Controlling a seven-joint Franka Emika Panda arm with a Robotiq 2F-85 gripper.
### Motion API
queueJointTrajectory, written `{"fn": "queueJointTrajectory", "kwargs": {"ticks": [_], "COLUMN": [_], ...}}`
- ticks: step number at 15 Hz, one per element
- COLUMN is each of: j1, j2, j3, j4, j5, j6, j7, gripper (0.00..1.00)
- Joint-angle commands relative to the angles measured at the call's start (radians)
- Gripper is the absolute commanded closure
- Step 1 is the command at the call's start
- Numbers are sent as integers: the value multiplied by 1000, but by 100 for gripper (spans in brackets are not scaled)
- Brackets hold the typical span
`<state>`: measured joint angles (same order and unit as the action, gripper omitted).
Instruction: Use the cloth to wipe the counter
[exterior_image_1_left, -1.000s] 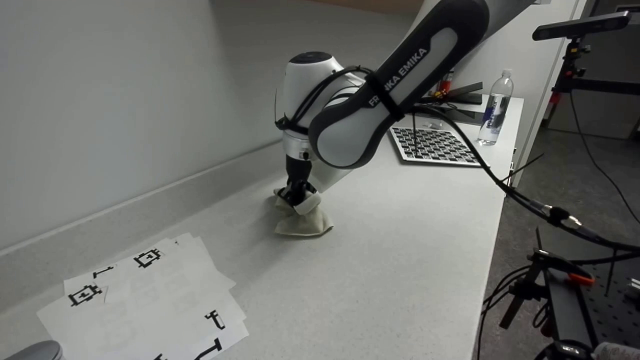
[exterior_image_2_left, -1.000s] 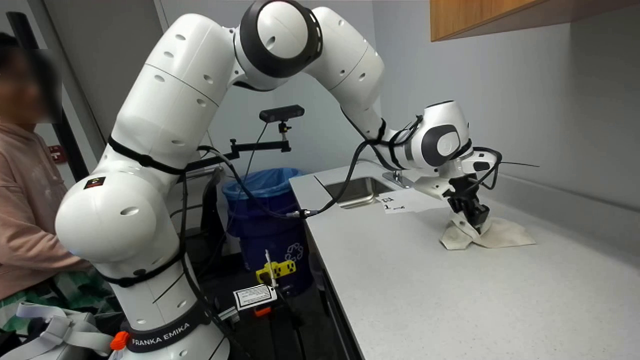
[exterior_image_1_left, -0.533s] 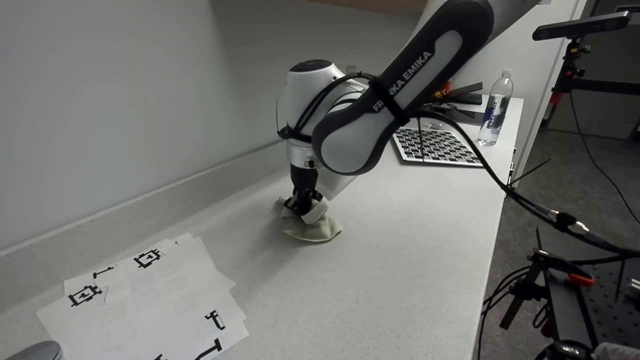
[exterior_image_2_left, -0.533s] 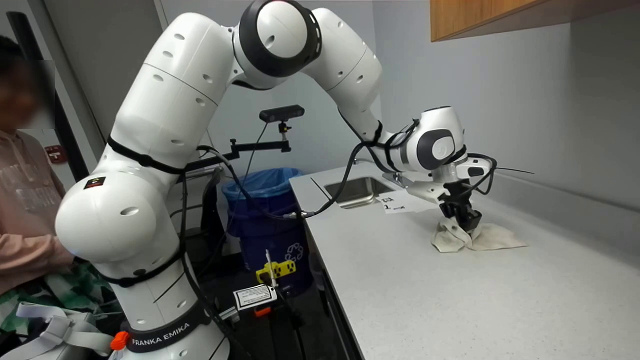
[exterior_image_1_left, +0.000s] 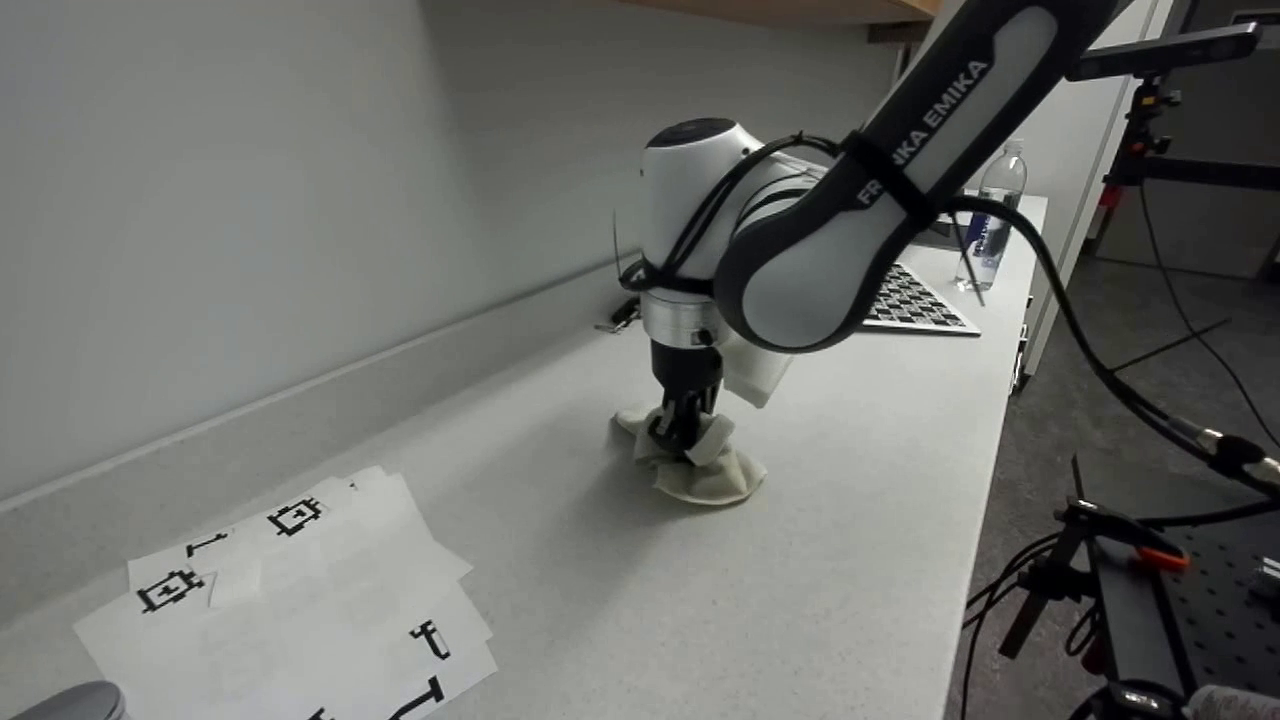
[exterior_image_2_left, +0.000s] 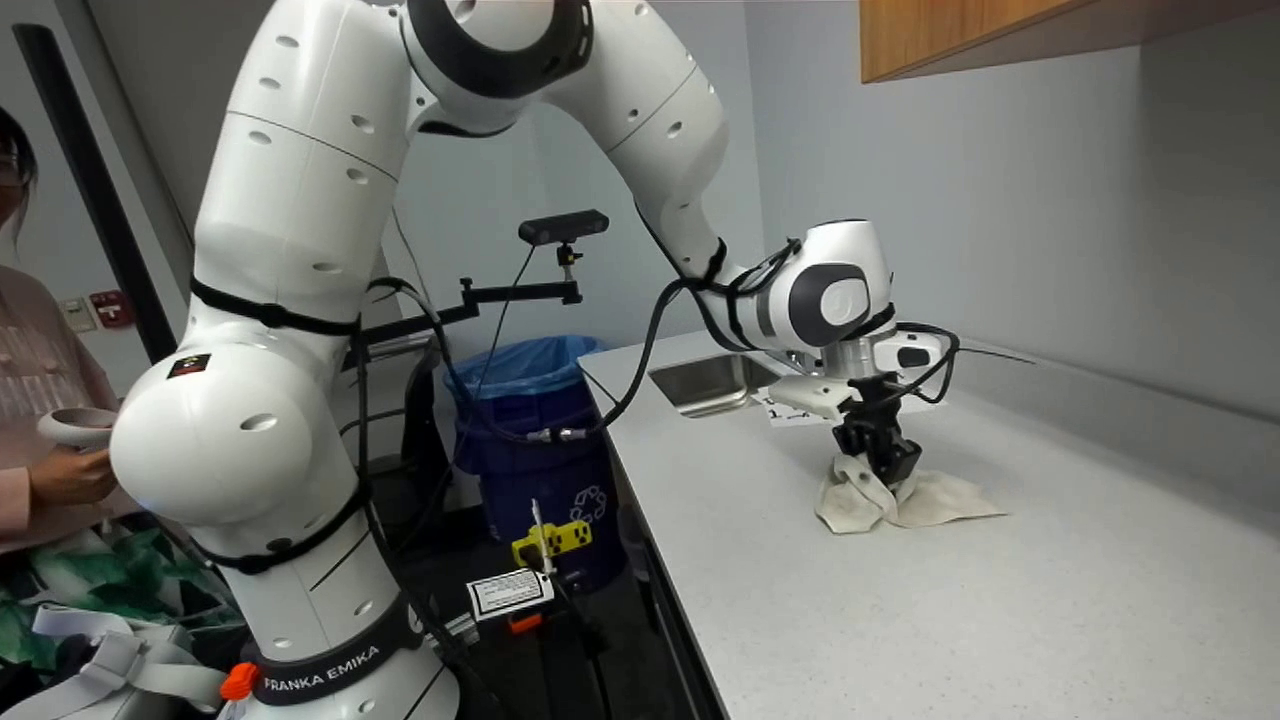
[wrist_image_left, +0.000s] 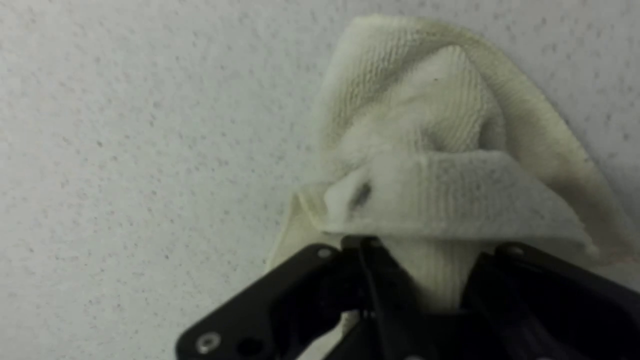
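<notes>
Black pincer (wrist_image_left: 435, 295) clamped on a wrinkled cream cloth (wrist_image_left: 420, 110), its dark-spotted, folded flap (wrist_image_left: 460, 195) just ahead of the pincer, speckled pale desk (wrist_image_left: 150, 150) beyond and beside.

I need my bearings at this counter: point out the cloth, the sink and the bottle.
Cloth (wrist_image_left: 457, 195): in the wrist view, on its folded-over flap.
Sink (exterior_image_2_left: 712, 388): in an exterior view, on the bare metal inside it.
Bottle (exterior_image_1_left: 988, 243): in an exterior view, on its label.
</notes>
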<state>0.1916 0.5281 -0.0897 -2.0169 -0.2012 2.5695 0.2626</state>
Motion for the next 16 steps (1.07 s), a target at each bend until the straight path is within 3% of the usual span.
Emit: {"fn": "queueJointTrajectory", "kwargs": {"ticks": [1, 8, 16], "j1": [-8, -47, -90], "j2": [-113, -250, -365], "j3": [-9, 3, 11], "j4": [-227, -422, -519], "j5": [-60, -85, -54], "j6": [45, 133, 209], "j7": [-40, -63, -105], "gripper": [96, 96, 96]}}
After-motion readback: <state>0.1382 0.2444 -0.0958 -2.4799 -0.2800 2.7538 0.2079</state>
